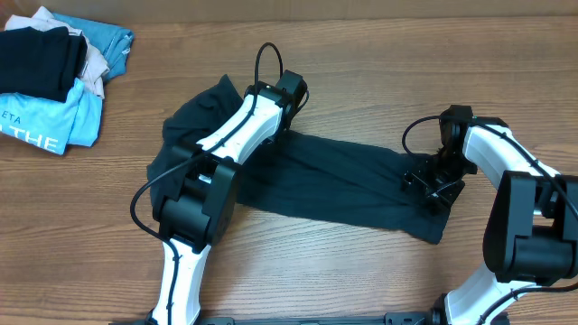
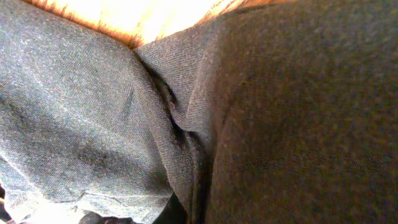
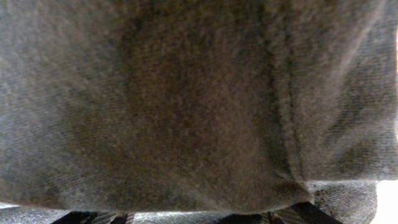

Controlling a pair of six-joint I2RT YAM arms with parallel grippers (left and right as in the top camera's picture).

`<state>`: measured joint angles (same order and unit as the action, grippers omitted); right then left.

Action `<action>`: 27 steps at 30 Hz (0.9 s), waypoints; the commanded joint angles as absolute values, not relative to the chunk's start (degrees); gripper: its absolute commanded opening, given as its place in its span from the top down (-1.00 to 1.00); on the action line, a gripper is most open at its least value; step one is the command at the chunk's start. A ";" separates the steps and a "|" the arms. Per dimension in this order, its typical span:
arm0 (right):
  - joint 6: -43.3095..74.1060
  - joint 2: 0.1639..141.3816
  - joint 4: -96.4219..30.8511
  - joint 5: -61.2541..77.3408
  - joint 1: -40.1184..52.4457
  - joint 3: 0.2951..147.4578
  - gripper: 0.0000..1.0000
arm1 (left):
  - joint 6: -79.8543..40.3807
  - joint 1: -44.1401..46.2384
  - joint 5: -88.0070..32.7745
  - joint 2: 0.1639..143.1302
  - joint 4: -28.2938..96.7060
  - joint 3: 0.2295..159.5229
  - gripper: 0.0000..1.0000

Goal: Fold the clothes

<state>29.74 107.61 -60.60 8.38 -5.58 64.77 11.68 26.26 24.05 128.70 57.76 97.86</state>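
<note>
The stack of spare tops (image 1: 54, 63) sat way over at the left, so everything here is placed off that. The clothes (image 1: 343, 176), the dark limp one, lay stretched in a long band to the right of the stack and nearer the robot, bunched up at the end closest to the stack. Further right of the stack, the left gripper (image 1: 291, 93) was down on the garment's far edge. It was clamped tight, with a ridge of fabric puckered into it in the wrist view. Farthest from the stack, the right gripper (image 1: 440, 183) sat on the other end of the cloth. Its camera showed nothing but fabric, but it was part open, with no pinch on the cloth. For a clean fold, best guess is that end needed a solid pinch before any lift. Then both ends should go up together with the band kept taut, so it landed edge on edge without sagging or twisting.
</note>
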 commanded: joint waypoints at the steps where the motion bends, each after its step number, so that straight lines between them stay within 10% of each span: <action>1: 29.08 106.74 -59.79 7.75 -5.76 64.23 -0.32 | 8.49 25.67 28.80 129.49 60.23 100.79 0.92; 8: 29.10 106.74 -59.42 7.77 -5.76 64.23 -0.33 | -0.51 25.67 36.75 129.32 76.73 109.03 0.92; 14: 29.10 106.74 -59.81 7.77 -5.76 64.23 -0.33 | -2.85 23.94 39.05 129.32 74.41 109.01 0.52; 27: 29.10 106.74 -59.20 7.77 -5.76 64.23 -0.34 | 1.26 23.90 30.00 129.29 76.27 109.03 0.74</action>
<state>29.71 107.50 -59.90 10.09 -5.54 64.77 0.19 23.20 29.43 129.16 75.85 107.83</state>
